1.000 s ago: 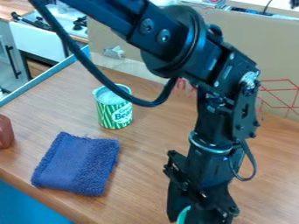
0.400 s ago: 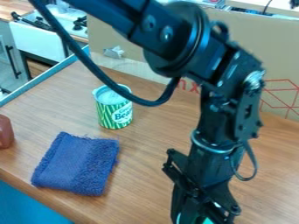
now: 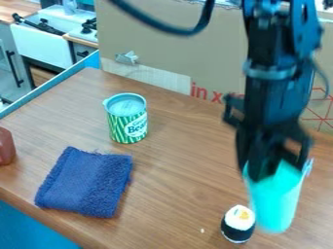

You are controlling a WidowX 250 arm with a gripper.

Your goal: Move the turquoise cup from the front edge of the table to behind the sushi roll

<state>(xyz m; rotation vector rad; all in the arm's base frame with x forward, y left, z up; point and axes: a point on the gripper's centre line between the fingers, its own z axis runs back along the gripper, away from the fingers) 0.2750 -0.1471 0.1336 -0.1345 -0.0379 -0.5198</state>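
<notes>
While the gripper (image 3: 274, 169) pinches the turquoise cup (image 3: 276, 202) at its upper end, the cup's long axis runs near vertical below it, the sushi (image 3: 238, 224) on the tabletop (image 3: 172, 187) just beside its lower end, towel (image 3: 86, 182) side.

Black robot arm (image 3: 276, 104), quite a chunky thing
A fat black cable (image 3: 185, 31) loops off it, a thin cable (image 3: 323, 80) bows out beside, and a grey-blue ring (image 3: 270, 73) bands its dark body.
</notes>
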